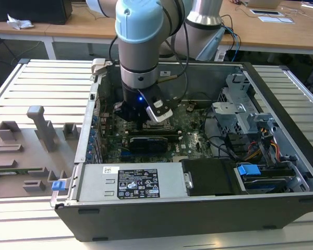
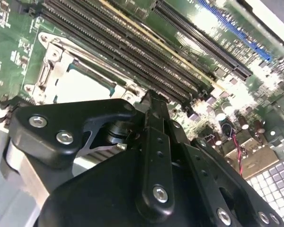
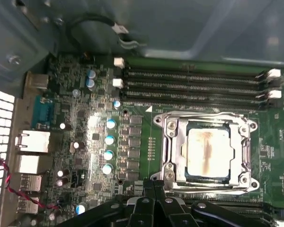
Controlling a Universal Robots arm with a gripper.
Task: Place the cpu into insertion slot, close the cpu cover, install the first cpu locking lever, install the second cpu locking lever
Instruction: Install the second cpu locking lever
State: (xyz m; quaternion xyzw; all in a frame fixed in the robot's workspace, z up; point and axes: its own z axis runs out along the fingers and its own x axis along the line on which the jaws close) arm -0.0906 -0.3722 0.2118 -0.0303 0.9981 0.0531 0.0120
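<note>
I see the cpu [image 3: 207,150] pale silver with a brownish smear, framed by the silvery cpu cover [image 3: 173,142]. Around it, the motherboard [image 3: 151,142] is green; beside it, black memory slots [image 3: 194,85].

Cpu [image 3: 208,149] with dull, stained metal top, shiny silver metal cpu cover [image 3: 173,144], matt black fingers [image 3: 154,201]

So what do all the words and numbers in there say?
Nothing can be read for sure.
Black sticker on the grey metal box: print and symbols too small to read.
Small sticker beside it: too small.
Green board: tiny white markings, blurred.
</note>
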